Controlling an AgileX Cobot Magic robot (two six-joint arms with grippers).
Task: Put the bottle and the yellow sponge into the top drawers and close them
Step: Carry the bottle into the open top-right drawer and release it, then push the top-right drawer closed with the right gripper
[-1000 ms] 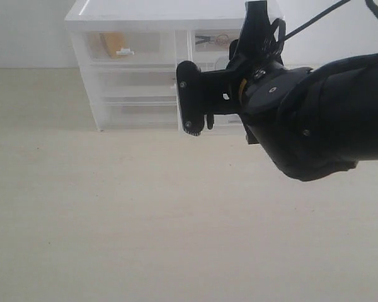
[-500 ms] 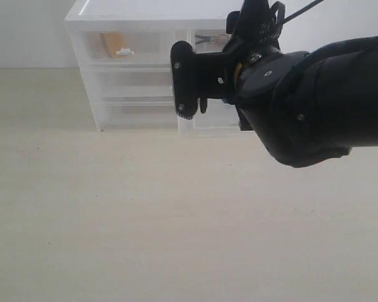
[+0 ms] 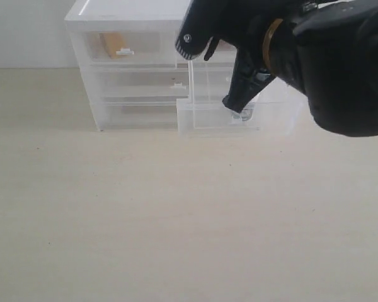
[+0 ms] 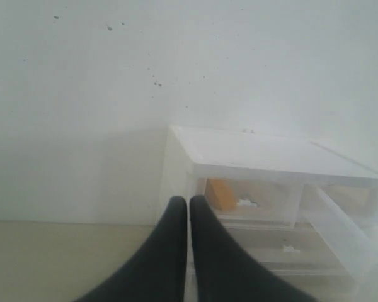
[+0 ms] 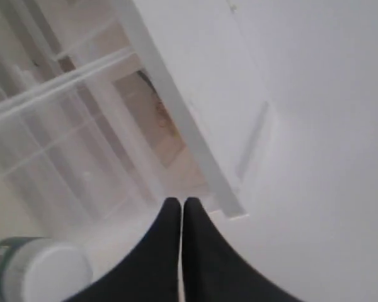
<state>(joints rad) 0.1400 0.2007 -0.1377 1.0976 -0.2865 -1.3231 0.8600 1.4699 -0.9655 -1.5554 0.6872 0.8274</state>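
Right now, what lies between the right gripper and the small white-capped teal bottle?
No object: the right wrist view shows only bare translucent drawer between right gripper and bottle.

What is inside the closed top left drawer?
The yellow sponge shows through the translucent front of the top left drawer. The rest of the inside is too hazy to tell.
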